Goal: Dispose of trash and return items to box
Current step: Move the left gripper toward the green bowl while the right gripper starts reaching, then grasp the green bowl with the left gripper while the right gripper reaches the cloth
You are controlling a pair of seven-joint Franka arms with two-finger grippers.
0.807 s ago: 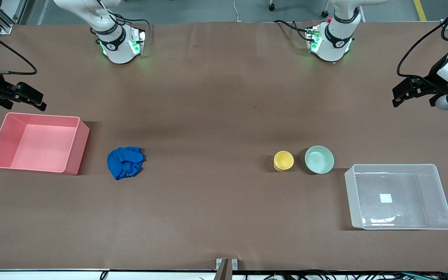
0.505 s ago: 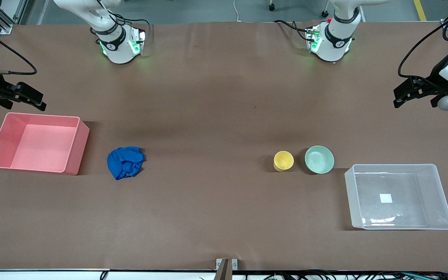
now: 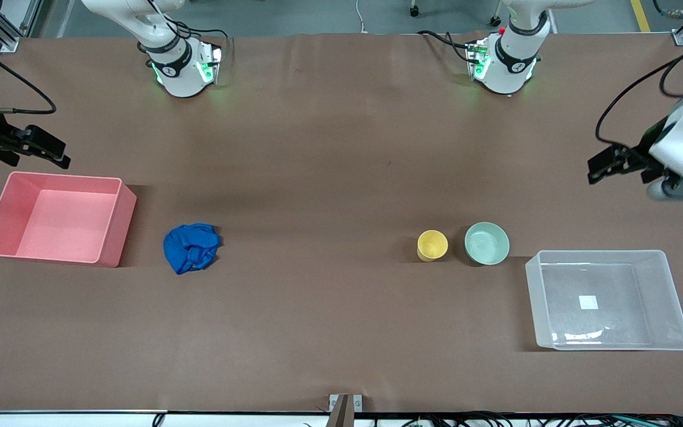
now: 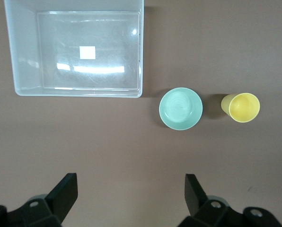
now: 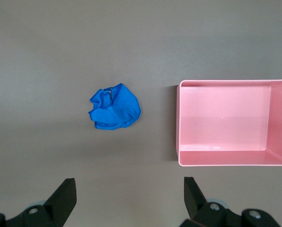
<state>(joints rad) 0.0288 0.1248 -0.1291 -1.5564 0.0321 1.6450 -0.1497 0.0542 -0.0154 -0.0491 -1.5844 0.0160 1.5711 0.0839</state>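
Observation:
The blue wad of trash [image 3: 191,247] lies on the brown table beside the pink bin, and shows in the right wrist view [image 5: 115,107]. The yellow cup [image 3: 432,245] and the mint-green bowl [image 3: 487,243] stand side by side next to the clear box [image 3: 670,296]. The left wrist view also shows the cup [image 4: 243,107], the bowl [image 4: 180,108] and the empty box [image 4: 141,56]. My left gripper [image 3: 595,169] is open and empty over bare table at the left arm's end [image 4: 130,182]. My right gripper [image 3: 60,151] is open and empty over bare table next to the pink bin [image 5: 129,186].
An empty pink bin [image 3: 116,225] stands at the right arm's end of the table, also in the right wrist view [image 5: 178,123]. The two arm bases [image 3: 181,65] [image 3: 504,59] stand farthest from the front camera. Brown table lies between the wad and the cup.
My left gripper has shifted a little toward the table's middle and toward the bowl. The right arm and all objects have not moved.

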